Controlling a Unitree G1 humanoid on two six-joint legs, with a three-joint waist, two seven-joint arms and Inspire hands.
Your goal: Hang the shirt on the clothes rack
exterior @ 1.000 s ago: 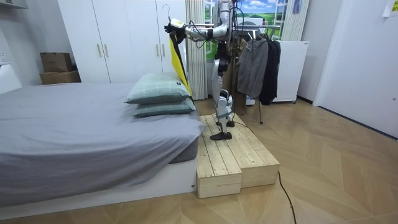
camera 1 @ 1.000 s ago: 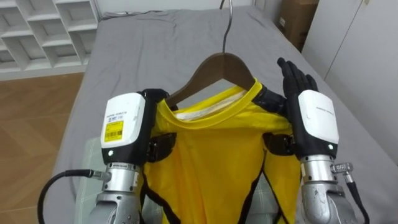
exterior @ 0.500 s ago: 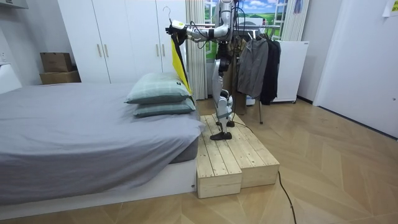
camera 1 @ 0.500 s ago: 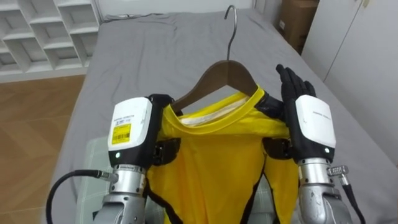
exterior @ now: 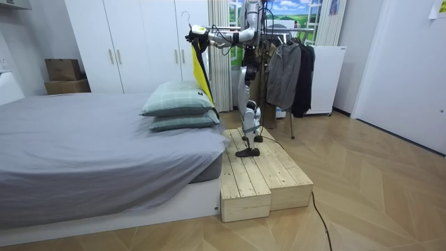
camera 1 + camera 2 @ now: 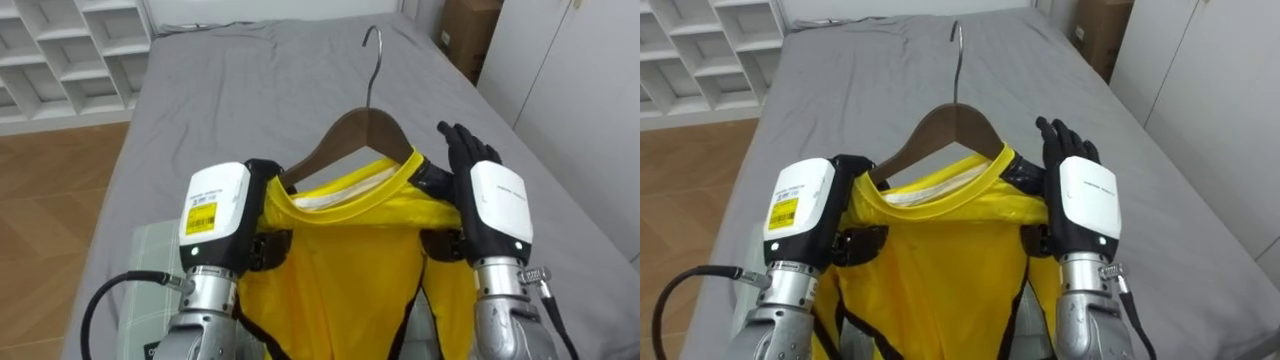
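Observation:
A yellow shirt (image 6: 345, 250) hangs on a brown wooden hanger (image 6: 360, 130) whose metal hook points up. I hold both up over the grey bed (image 6: 250, 80). My left hand (image 6: 215, 210) is curled round the shirt's left shoulder at the hanger's end. At the right shoulder my right hand (image 6: 495, 205) has its fingers straight, pointing up beside the hanger's arm, and its thumb lies on the shirt's front. In the room view the shirt (image 5: 200, 70) hangs from my raised arms above the pillows (image 5: 180, 104).
I stand on a wooden platform (image 5: 261, 174) at the foot of the bed. A rack of dark clothes (image 5: 289, 70) is behind me. White shelves (image 6: 60, 50) stand to the left of the bed and a cardboard box (image 6: 470, 30) to the right.
The eye view has shifted, so more of the hanger's hook shows. The hold of both hands on the shirt and hanger looks the same.

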